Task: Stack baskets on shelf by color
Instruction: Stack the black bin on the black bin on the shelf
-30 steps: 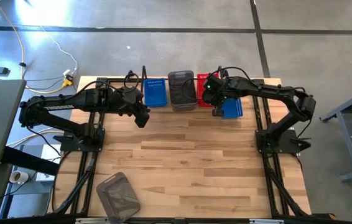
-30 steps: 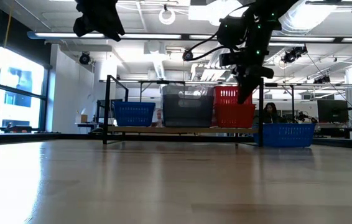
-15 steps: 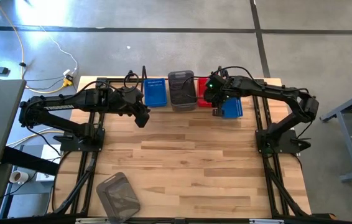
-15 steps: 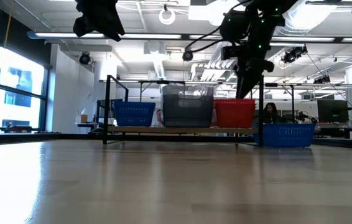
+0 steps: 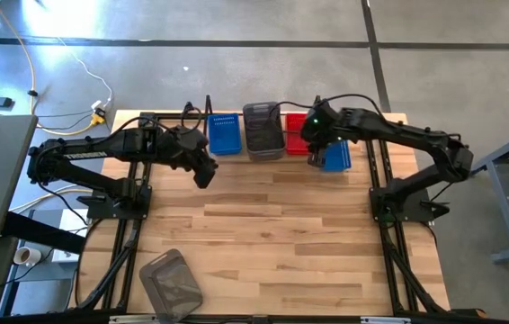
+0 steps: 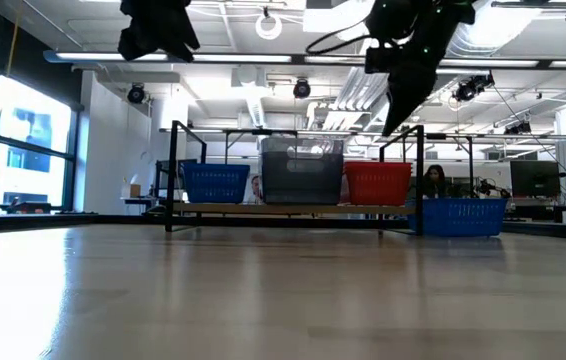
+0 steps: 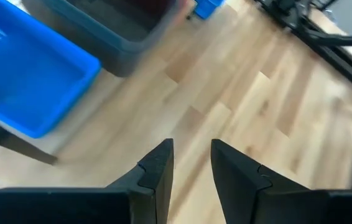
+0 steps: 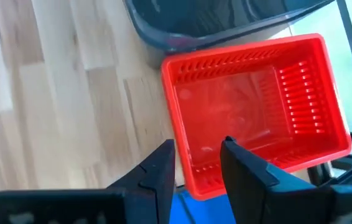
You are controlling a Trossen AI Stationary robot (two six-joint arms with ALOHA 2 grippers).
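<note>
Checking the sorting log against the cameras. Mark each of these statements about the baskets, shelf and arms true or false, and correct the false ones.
1. A red basket sits on the shelf beside the grey basket stack. True.
2. The right gripper is shut on the red basket. False: its fingers are empty, above that basket.
3. A blue basket stands on the table beside the shelf's end. True.
4. The lone grey basket at the table's near edge lies under the left gripper. False: that gripper hangs near the shelf, fingers slightly apart, empty.
5. The shelf's blue basket stands taller than the grey stack. False: the grey stack is taller.
</note>
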